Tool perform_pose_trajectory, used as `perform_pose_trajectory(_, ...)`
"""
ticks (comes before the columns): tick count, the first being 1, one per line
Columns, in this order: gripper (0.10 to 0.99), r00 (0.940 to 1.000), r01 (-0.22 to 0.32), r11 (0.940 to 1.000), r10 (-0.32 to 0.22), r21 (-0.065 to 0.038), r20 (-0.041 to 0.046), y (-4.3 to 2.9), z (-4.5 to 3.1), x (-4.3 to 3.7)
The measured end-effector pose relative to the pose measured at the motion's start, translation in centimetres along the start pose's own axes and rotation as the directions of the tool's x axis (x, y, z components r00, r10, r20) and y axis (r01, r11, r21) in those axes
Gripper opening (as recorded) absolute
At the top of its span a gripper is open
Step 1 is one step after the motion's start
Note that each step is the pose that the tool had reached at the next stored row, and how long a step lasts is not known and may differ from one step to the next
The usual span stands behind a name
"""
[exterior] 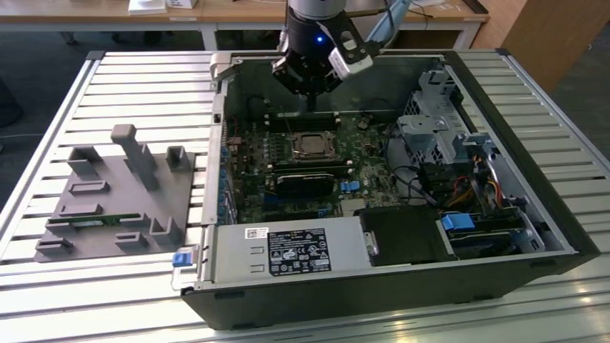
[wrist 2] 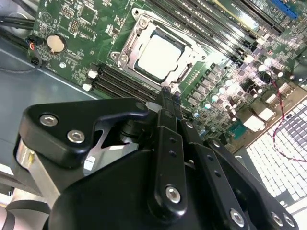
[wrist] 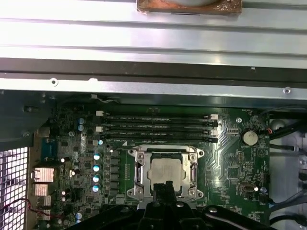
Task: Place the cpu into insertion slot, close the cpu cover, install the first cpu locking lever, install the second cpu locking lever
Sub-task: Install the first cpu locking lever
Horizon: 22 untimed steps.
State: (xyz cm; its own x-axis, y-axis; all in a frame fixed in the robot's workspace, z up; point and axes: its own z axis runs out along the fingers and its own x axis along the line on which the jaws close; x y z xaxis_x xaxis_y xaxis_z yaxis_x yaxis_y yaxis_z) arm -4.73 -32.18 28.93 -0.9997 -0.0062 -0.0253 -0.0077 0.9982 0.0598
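Claw [exterior: 310, 103] hangs inside the open computer case [exterior: 533, 214], over the motherboard [wrist: 230, 163], near the memory slots [wrist: 158, 127]. In both wrist views its fingers look pressed together into one narrow tip, carrying nothing, so I read it as closed and empty. In the first wrist view the tip sits just over the near edge of the socket. I can't tell whether it touches, and from the exterior view I'd say it is a little above the board.

The cpu [wrist: 165, 171] is in the socket already, lying flat and square with its dull silver top showing. The cpu cover [wrist: 165, 151] looks down over it, frame all round and the chip showing through the opening. I call those two steps done.

The locking levers [wrist: 135, 175] run along the socket sides as thin wire. I can't tell from here whether either one is latched. My judgement is that the first lever step is in hand.

That step calls for a closed tip to catch a thin springy wire, push it down and hook it sideways under its tab. It must do this without sliding onto the cover or the nearby capacitors.

The grey fixture [exterior: 114, 193] sits on the worktop [exterior: 57, 93], well apart from the case.
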Motion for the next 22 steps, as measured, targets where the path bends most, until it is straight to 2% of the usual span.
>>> perform_pose_trajectory(22,0.106,1.0000,0.003,1.0000,-0.003,0.000,-0.0001,-0.04,0.66,0.37)
